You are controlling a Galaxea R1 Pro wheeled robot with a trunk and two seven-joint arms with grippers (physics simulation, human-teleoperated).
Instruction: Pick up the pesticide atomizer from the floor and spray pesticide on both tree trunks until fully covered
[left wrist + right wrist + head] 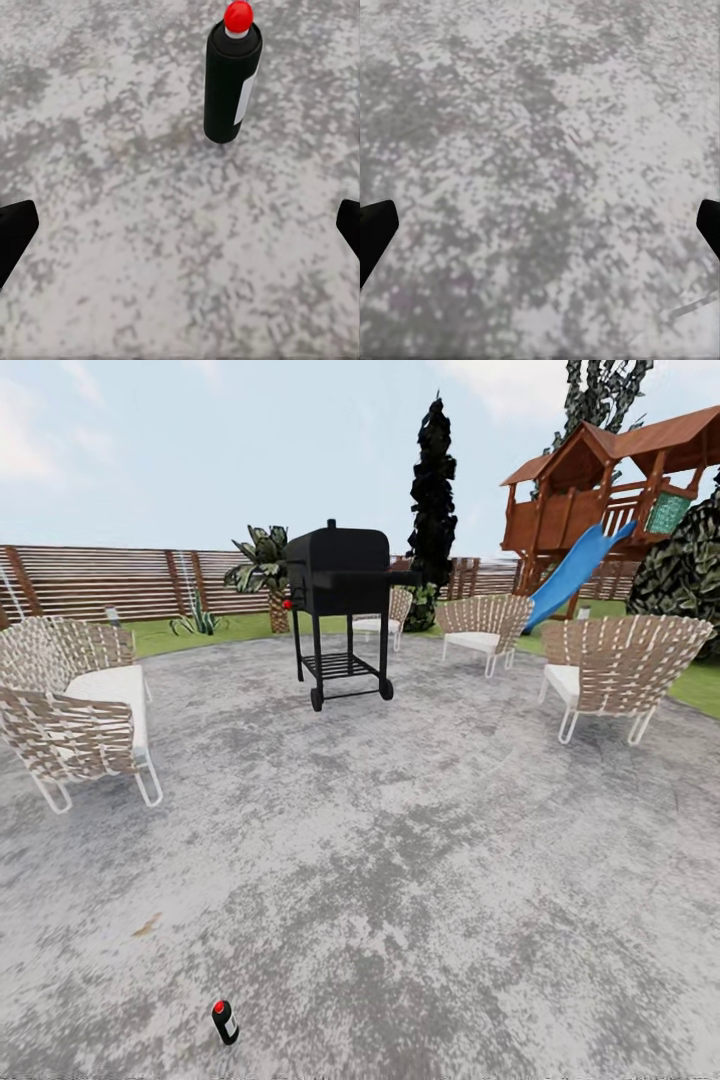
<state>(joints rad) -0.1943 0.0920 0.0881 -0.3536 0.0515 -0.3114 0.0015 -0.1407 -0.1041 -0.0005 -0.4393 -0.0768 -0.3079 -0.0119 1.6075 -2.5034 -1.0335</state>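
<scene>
Below me, the pesticide atomizer stood upright on the mottled grey patio floor, its red cap on top and its pale label on one side. My left gripper hung over the paving with its fingers spread wide, the atomizer just ahead of them and untouched. My right gripper was likewise spread apart, with bare paving between its fingertips. Farther off stood a black grill on wheels, woven chairs around the patio edge, the slatted brown fence, and a wooden playhouse with a blue slide.
</scene>
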